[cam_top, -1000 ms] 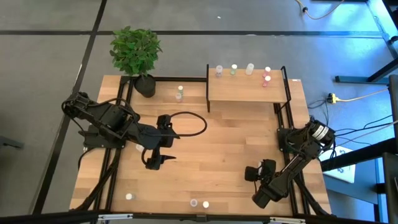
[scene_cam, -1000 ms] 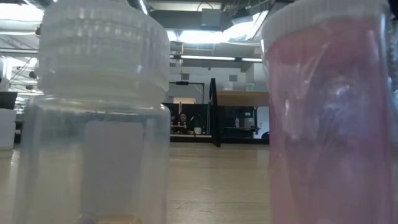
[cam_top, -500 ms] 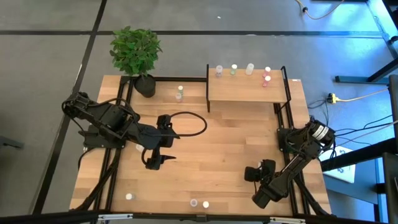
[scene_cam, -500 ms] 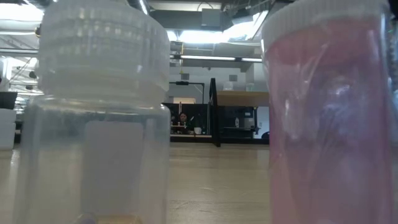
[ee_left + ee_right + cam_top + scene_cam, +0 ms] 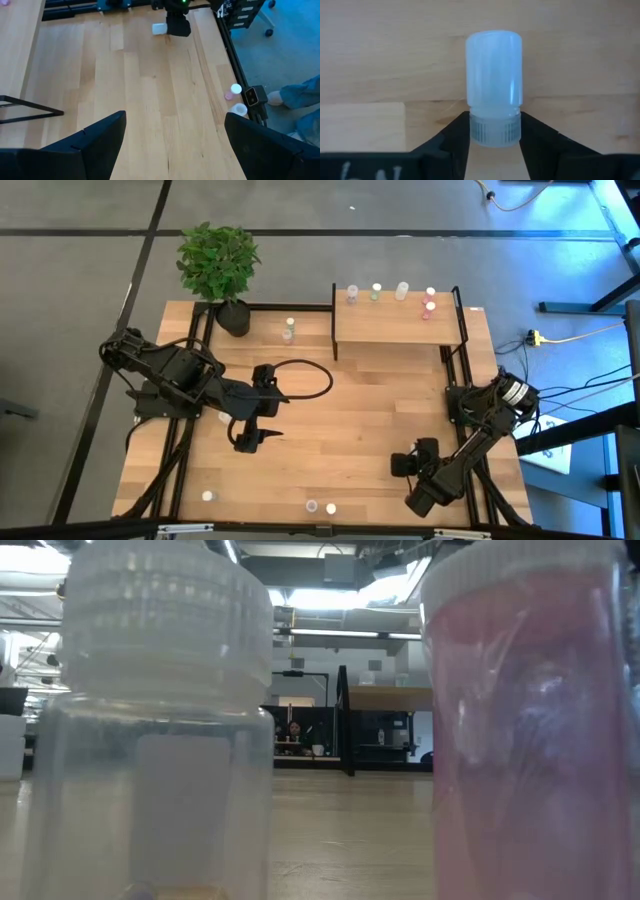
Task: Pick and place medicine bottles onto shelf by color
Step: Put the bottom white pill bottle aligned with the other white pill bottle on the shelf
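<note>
Right end effector point(image 5: 400, 465) is now closing on a lying bottle, having crept slightly farther from the shelf.

Near the table point(image 5: 370, 410) edge opposite the rectangular light-wood shelf on black posts point(image 5: 395, 328), its two dark fingers point(image 5: 456, 137) are pinching the ribbed cap of a small translucent white cylindrical bottle point(image 5: 493, 107). That bottle is lying on its side, long axis running straight out from the jaws, base pointing away from the wrist; gripping at the cap is probably meant to let it be stood upright later. Meanwhile the left end effector point(image 5: 262, 438) is hanging spread wide, well clear of the shelf, holding nothing.
</note>
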Controlling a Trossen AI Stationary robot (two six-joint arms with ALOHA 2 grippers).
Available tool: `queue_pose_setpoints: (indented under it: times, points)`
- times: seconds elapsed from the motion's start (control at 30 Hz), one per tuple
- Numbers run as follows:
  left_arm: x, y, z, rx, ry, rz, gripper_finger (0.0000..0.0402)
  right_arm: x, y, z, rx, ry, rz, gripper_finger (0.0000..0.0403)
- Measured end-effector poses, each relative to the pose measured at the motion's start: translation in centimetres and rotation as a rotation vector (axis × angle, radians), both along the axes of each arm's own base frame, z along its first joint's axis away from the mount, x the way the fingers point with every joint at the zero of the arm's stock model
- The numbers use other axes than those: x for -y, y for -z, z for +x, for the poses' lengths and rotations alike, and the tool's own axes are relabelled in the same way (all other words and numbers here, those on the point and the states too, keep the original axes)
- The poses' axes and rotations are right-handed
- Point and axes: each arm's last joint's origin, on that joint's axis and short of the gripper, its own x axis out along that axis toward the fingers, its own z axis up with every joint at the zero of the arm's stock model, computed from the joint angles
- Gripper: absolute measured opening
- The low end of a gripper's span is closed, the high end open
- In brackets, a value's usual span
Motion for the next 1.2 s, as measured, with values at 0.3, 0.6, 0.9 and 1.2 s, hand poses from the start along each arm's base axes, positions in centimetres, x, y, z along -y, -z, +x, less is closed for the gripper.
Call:
queue_pose_setpoints:
  times: [0.3, 0.6, 0.9, 1.2]
  points:
    - [0.0, 0.0, 0.0, 0.0, 0.0, 0.0, 0.0334, -0.3, -0.3, -0.4, 0.013, -0.109, -0.019, 0.0153]
    - [0.0, 0.0, 0.0, 0.0, 0.0, 0.0, 0.0334, -0.5, -2.7, -1.4, 0.03, -0.189, 0.078, 0.0146]
    - [0.0, 0.0, 0.0, 0.0, 0.0, 0.0, 0.0334, 0.2, -7.1, -2.1, 0.046, -0.219, 0.34, 0.0152]
    - [0.0, 0.0, 0.0, 0.0, 0.0, 0.0, 0.0334, 1.3, -9.5, -0.9, -0.069, -0.282, 0.686, 0.015]
